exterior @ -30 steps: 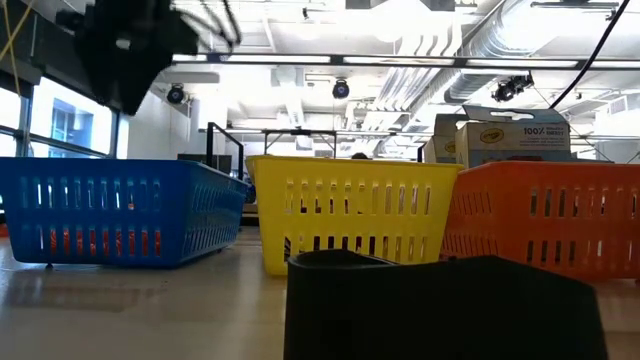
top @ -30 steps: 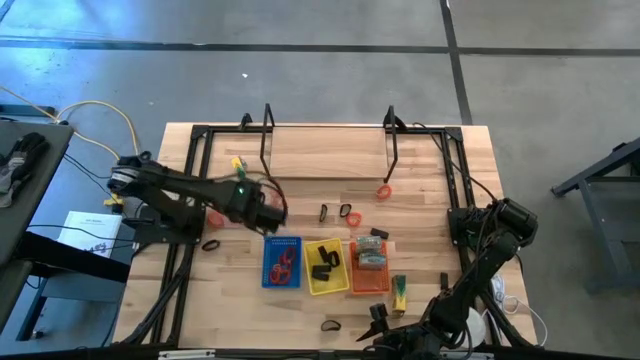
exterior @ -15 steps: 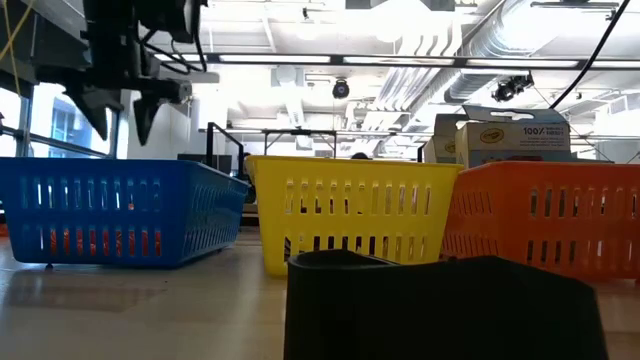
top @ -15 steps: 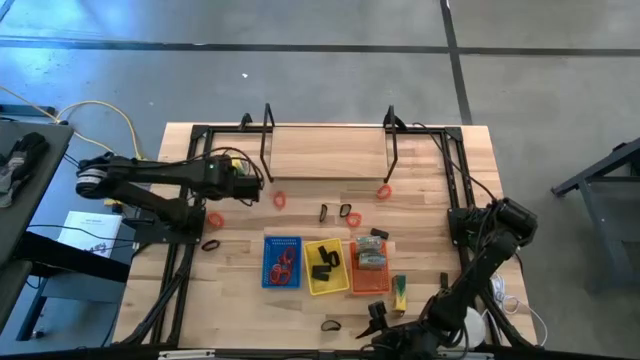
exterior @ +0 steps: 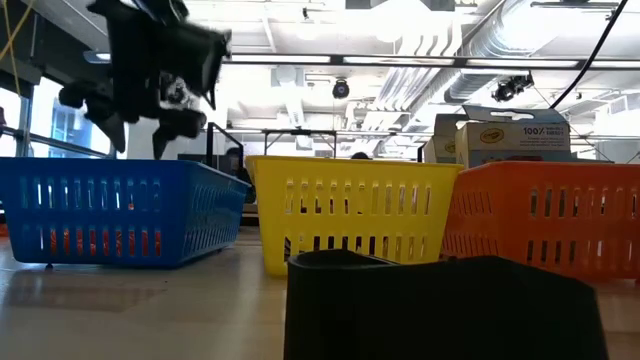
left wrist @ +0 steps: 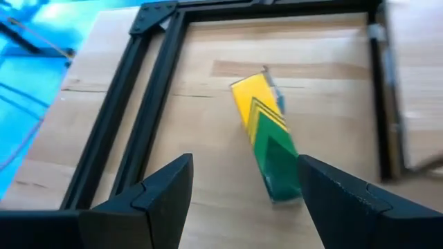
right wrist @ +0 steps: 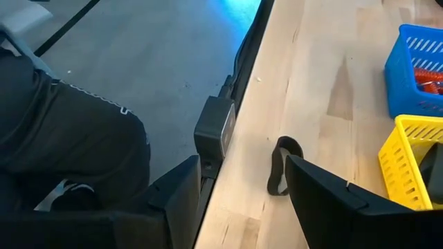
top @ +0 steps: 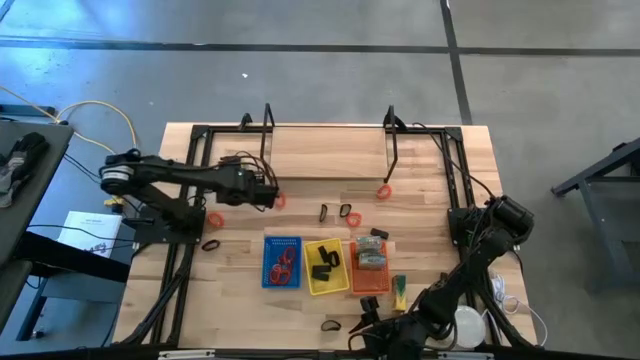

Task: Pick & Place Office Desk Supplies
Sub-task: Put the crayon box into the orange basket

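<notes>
From above, three trays sit in a row, each for one sort: red loops in the blue tray, black clips in the yellow tray. The left gripper hovers beside a loose red loop, wide open and empty.

Its wrist camera shows a yellow-green box just ahead, between its open fingers.

The right gripper (low, by the front edge) is open and empty too, with a black loop just ahead.

A pale wooden worktop stands on a grey concrete floor crossed by dark seams. Beyond the worktop, a white ceiling carries ducts and strip lights; cardboard boxes stand in the orange tray.
</notes>
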